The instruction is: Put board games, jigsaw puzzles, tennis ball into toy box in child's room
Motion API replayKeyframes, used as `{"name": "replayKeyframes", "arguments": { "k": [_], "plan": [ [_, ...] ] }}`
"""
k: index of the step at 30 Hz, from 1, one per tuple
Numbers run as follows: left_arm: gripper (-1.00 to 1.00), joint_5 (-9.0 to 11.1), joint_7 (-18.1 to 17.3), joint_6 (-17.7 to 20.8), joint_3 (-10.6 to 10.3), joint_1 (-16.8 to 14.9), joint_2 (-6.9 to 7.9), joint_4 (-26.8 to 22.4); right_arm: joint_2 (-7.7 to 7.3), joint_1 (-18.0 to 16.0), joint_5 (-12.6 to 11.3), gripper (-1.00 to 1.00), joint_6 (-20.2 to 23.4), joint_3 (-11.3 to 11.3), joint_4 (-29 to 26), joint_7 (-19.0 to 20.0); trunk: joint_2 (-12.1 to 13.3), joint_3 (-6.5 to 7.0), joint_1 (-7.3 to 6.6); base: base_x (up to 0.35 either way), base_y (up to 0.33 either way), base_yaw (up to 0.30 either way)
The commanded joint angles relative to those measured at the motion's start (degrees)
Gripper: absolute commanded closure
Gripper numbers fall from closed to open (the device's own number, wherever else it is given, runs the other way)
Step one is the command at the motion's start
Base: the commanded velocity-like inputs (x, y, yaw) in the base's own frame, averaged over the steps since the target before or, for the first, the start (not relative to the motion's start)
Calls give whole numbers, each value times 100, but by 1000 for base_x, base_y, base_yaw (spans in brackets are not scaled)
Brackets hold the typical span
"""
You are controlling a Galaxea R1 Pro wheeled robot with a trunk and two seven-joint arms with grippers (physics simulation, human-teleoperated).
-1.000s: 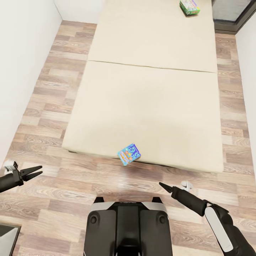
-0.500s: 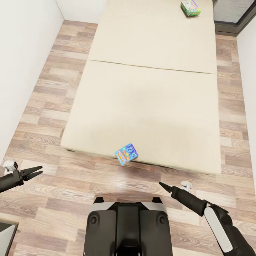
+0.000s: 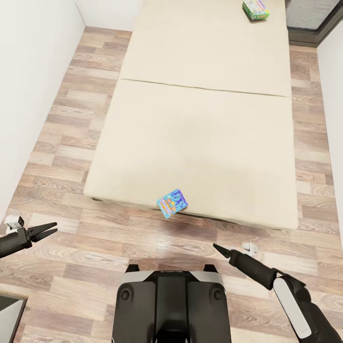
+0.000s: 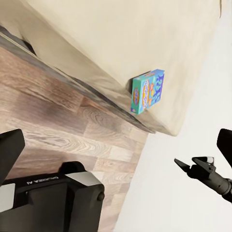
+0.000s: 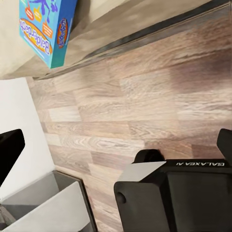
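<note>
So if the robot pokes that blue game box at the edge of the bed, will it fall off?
Probably. The blue game box sits right at the bed's near edge and seems to overhang it, so a push toward the floor could tip it off. It looks like stiff cardboard, so it should slide rather than bend, and likely feels light.

We see bright, even rendered light, a soft sheen on the floor (image 3: pixel 143 238), faint shadow under the bed (image 3: pixel 200 133).

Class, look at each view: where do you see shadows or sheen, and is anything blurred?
Head view: even, soft light, a dark shadow strip under the beige mattress bed, faint sheen on the wood-plank floor. Left wrist view: the blue printed game box stays sharp. Right wrist view: the box looks slightly soft up close.
</note>
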Motion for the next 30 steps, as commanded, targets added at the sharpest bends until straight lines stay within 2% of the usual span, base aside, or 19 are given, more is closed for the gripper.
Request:
{"name": "replayKeyframes", "arguments": {
  "k": [1,3,11,25,30],
  "plan": [
    [-100,-3,-28,58,3,-1,1,0,9,-2,-35,-100,45,-7,23,3,-9,-2,3,-6,8,-130],
    [-100,1,-36,51,3,-1,0,0,52,-4,-27,-100,43,-5,136,3,-9,4,3,-3,4,-152],
    [-100,-17,1,43,-3,-1,0,5,395,-10,7,-100,-89,-18,366,4,-9,12,3,-1,1,-45],
    [-100,-16,-27,-18,-37,-1,9,0,406,-11,2,-100,-99,-69,319,26,-9,12,3,0,0,-1],
    [-100,-21,-21,-8,-35,-1,9,0,380,-11,-24,-100,-99,-74,317,59,-209,-78,113,0,0,0]
  ]
}}
